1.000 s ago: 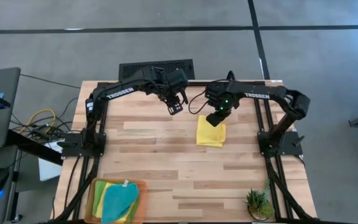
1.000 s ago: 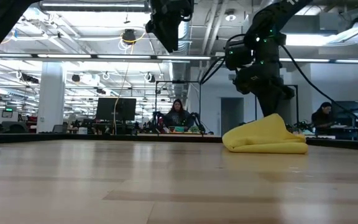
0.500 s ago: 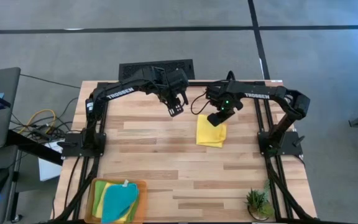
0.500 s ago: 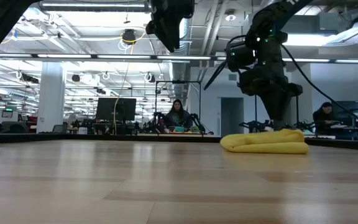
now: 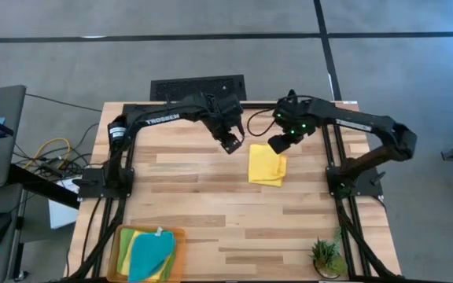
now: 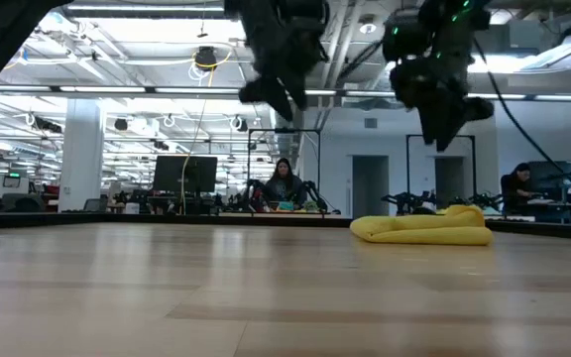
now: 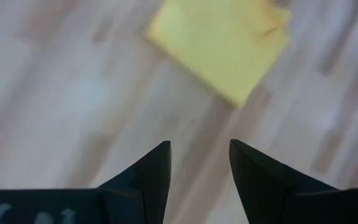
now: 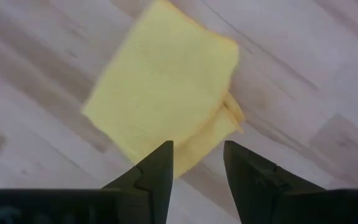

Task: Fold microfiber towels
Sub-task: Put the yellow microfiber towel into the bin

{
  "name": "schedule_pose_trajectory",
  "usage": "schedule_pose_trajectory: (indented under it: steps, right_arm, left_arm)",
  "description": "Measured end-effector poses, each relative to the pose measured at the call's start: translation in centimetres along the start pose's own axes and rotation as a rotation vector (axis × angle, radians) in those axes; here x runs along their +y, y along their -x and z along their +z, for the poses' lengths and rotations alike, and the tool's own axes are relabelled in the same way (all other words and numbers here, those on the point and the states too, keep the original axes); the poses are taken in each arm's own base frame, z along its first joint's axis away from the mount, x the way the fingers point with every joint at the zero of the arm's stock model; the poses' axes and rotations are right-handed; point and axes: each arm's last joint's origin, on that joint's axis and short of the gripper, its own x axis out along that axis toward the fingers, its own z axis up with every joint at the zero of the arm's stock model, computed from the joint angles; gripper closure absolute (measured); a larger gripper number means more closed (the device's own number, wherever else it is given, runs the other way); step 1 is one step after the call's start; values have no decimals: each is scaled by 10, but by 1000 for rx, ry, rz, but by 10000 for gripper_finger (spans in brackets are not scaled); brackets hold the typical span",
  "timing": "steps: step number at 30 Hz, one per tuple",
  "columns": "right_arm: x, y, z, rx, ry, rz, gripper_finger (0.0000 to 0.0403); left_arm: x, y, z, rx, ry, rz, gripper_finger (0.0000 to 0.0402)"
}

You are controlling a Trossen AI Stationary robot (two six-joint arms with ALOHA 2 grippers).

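A folded yellow microfiber towel (image 5: 267, 166) lies flat on the wooden table, right of the middle; it also shows in the low view (image 6: 422, 229) and in both wrist views (image 7: 219, 46) (image 8: 163, 93). My right gripper (image 5: 280, 144) (image 8: 197, 146) hangs open above the towel's far edge, clear of it. My left gripper (image 5: 233, 143) (image 7: 199, 146) is open in the air just left of the towel's far corner, pointing down. More towels, a teal one (image 5: 152, 253) on top of green and yellow ones, lie in an orange tray (image 5: 183, 233).
The orange tray with its towels sits at the near left corner. A small potted plant (image 5: 326, 255) stands at the near right corner. Bare wood lies between the yellow towel and the near edge. People sit at desks in the room beyond the table.
My right gripper has let go of the yellow towel's far edge and risen clear of it. The towel's raised part has dropped, and it now lies flat. My left gripper has come down and toward the towel, turning as it went.
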Motion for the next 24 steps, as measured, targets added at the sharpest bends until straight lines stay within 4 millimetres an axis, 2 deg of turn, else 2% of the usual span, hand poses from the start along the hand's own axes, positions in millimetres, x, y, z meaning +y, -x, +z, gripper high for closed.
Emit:
schedule_pose_trajectory:
  steps: [5,10,18,24]
  right_arm:
    - [9,21,-13,-118,141,64,237]
    - [14,34,-23,-176,200,101,238]
    - [14,40,-28,-196,214,115,241]
    - [14,40,-29,-191,260,109,243]
  left_arm:
    - [4,-49,-3,-23,70,-223,246]
    - [14,-86,-13,-66,197,-264,246]
    - [24,-130,-31,-222,349,-325,246]
    - [34,-143,-41,-295,462,-261,246]
